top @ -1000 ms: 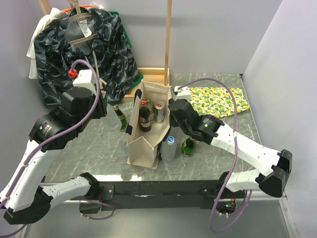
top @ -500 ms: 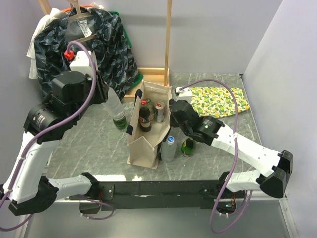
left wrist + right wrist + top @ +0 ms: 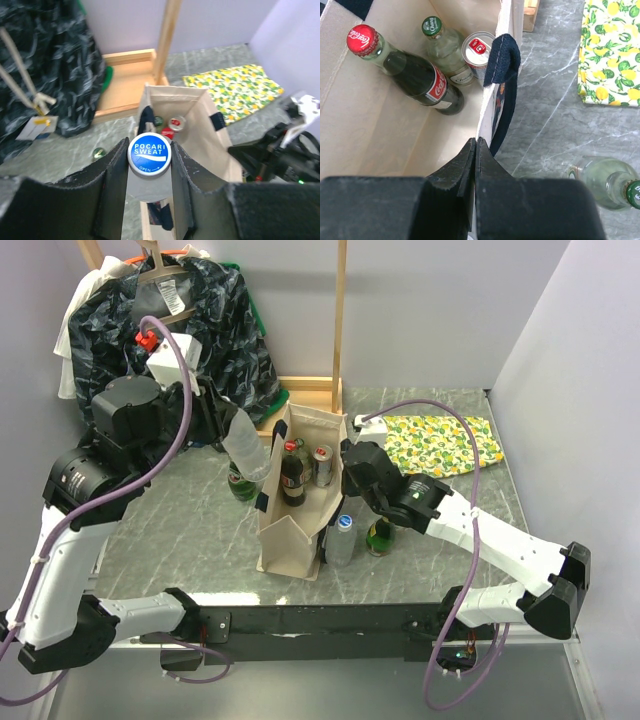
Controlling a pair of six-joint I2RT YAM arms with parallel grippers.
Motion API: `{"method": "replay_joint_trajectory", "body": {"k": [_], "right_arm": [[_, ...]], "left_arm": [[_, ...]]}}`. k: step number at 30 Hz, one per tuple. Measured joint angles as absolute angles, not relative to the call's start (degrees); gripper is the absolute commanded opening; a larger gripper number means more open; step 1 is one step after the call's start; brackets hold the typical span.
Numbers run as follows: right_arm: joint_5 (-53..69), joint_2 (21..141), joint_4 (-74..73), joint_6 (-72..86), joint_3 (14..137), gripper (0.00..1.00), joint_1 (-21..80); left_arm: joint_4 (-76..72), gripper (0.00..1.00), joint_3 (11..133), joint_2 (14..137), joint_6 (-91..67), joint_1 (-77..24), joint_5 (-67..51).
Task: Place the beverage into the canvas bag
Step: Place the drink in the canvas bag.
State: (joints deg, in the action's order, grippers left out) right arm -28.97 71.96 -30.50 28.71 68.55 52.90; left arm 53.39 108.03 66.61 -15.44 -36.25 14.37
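The beverage [image 3: 243,443], a clear bottle with a blue Pocari Sweat cap [image 3: 149,154], hangs tilted just left of the canvas bag [image 3: 290,530]. My left gripper [image 3: 222,423] is shut on its neck, with a finger pressed against each side of the cap. In the left wrist view the bag's open mouth [image 3: 200,130] lies right behind the cap. My right gripper [image 3: 348,452] is shut on the bag's right rim [image 3: 490,100] beside the dark strap. Inside the bag [image 3: 380,125] stand a cola bottle [image 3: 415,75], a green-capped bottle [image 3: 445,47] and a can [image 3: 477,50].
Beside the bag's right wall stand a clear blue-capped bottle [image 3: 342,540] and a green bottle [image 3: 378,535]; another green bottle [image 3: 240,483] stands to its left. A dark patterned garment [image 3: 170,340] hangs on a wooden rack [image 3: 340,320]. A lemon-print cloth [image 3: 440,440] lies at the back right.
My left arm has risen and swung right, bringing the clear bottle to the bag's left rim. The right arm has stayed still on the bag's rim.
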Motion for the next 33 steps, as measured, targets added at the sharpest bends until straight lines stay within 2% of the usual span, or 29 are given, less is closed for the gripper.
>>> {"method": "replay_joint_trajectory", "body": {"k": [12, 20, 33], "right_arm": [[-28.62, 72.53, -29.30, 28.69, 68.55, 0.00, 52.90], [-28.60, 73.65, -28.38, 28.64, 68.86, 0.00, 52.90], [-28.49, 74.15, -29.21, 28.47, 69.97, 0.00, 53.01]], "left_arm": [[47.24, 0.01, 107.94, 69.67, -15.25, -36.25, 4.05], [43.68, 0.01, 106.85, 74.43, -15.29, -37.06, 1.17], [38.59, 0.01, 98.67, 77.62, -16.86, -37.56, -2.35]]}}
